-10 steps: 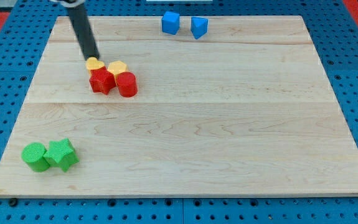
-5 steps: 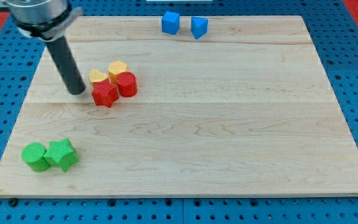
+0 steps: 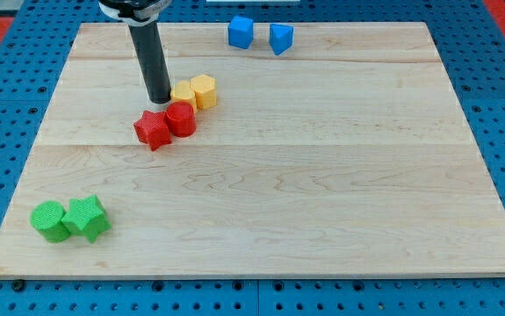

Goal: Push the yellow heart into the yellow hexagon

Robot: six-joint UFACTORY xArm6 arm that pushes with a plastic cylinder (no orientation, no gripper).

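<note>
The small yellow heart-shaped block (image 3: 183, 91) sits near the view's top-left of the pale wooden board (image 3: 322, 193), and it appears to touch the yellow hexagonal block (image 3: 204, 90) lying just to its right. Judging from that contact, the push looks essentially done; at most a small nudge toward the view's right would close any sliver of gap, which is too small to tell here.

There are no jaws on this arm, so nothing can be apart, together or clamped. The straight dark rod ends in my tip (image 3: 159, 99), which rests on the board just beside the yellow heart-shaped block on its left side, seemingly against it. It holds nothing.

Just below the 2 yellow blocks lie a red cylinder block (image 3: 181, 118) and a red star-shaped block (image 3: 153, 130), touching each other. The red cylinder block sits right under the yellow heart-shaped block, so a further push could drag it along.
</note>
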